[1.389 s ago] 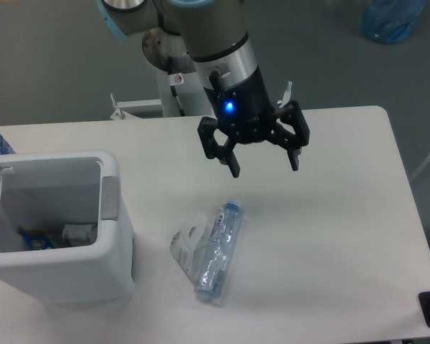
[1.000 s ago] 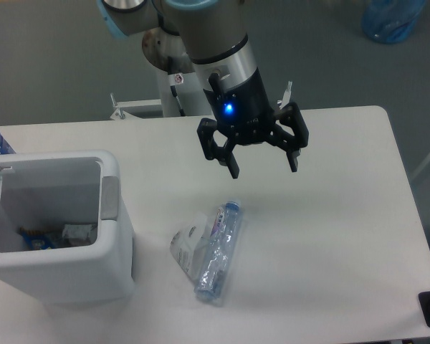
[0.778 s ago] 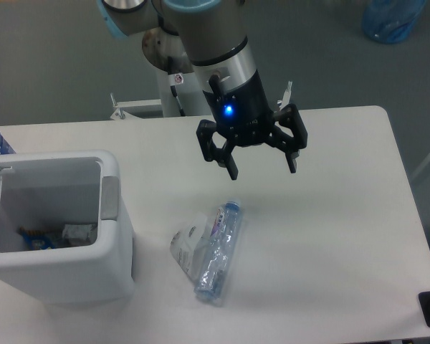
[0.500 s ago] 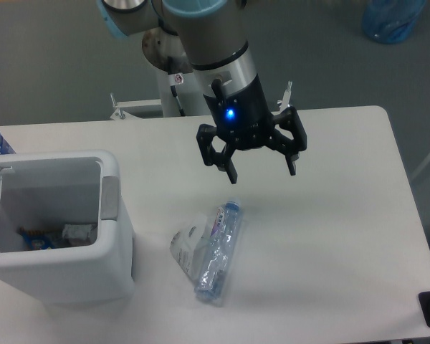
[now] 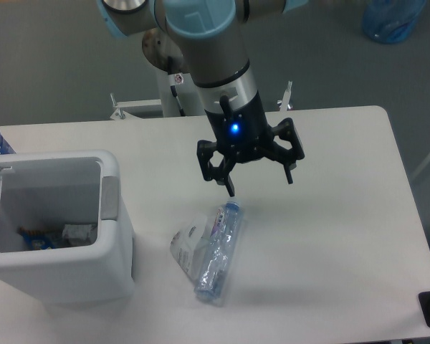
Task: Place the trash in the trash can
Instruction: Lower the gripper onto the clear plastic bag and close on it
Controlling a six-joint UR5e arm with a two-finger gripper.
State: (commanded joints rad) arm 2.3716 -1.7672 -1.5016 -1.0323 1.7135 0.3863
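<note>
A plain white rectangular desk (image 5: 344, 236) with rounded corners stands on a grey floor (image 5: 50, 64), and above it hangs the black two-finger gripper (image 5: 259, 185), its fingers spread wide apart and holding nothing. Just below the gripper and slightly to its left lie two pieces of trash on the desk: one slim crushed clear plastic bottle with a blue-white label (image 5: 218, 251) and, touching its left side, one crumpled clear-white plastic wrapper (image 5: 183, 246). Far to the gripper's left sits one white boxy plastic trash can with a grey side tab (image 5: 116, 236), open, with scraps inside. One blue translucent jug (image 5: 391, 20) stands on the floor, far up and right.
</note>
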